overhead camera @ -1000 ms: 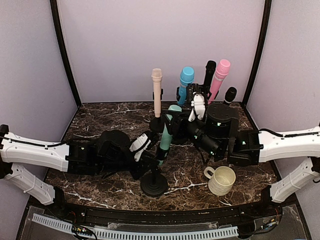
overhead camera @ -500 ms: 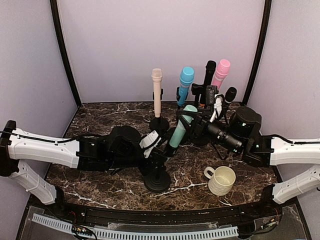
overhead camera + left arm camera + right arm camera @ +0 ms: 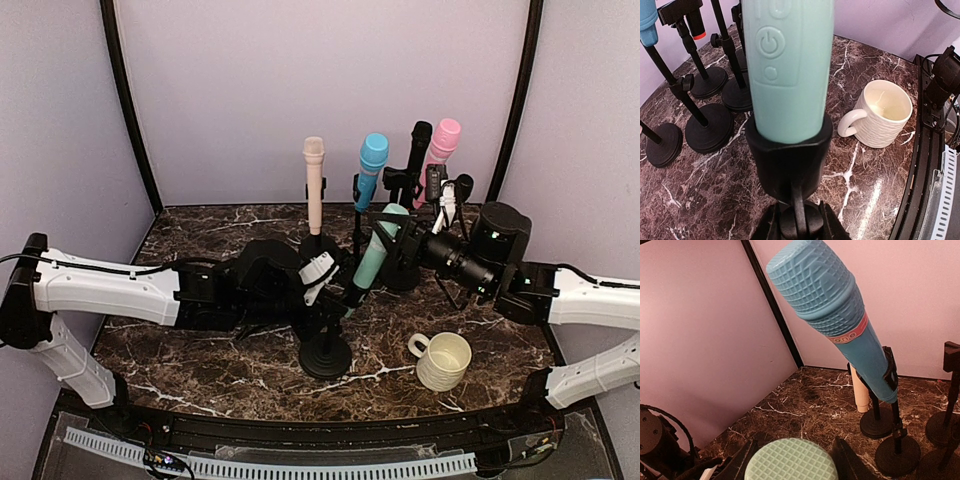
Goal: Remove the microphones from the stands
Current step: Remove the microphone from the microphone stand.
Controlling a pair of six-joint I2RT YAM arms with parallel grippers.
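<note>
A mint-green microphone (image 3: 376,252) leans to the upper right, its lower end seated in the black clip (image 3: 789,160) of a stand whose round base (image 3: 325,358) rests on the marble table. My left gripper (image 3: 318,283) is shut on the stand's joint just below the clip, and in the left wrist view its fingers (image 3: 767,227) pinch that joint. My right gripper (image 3: 405,228) is shut on the microphone's upper end. In the right wrist view the gridded head (image 3: 791,460) sits between its two fingers (image 3: 849,462).
A white mug (image 3: 443,360) stands at the front right. Behind are beige (image 3: 314,185), blue (image 3: 371,165), black (image 3: 418,145) and pink (image 3: 440,150) microphones on stands; their round bases (image 3: 707,129) crowd the table at the back. The blue one (image 3: 832,307) hangs just above my right gripper.
Both arms have carried the stand and microphone to the right and slightly back. The microphone now leans further right. Both grips are unchanged.
</note>
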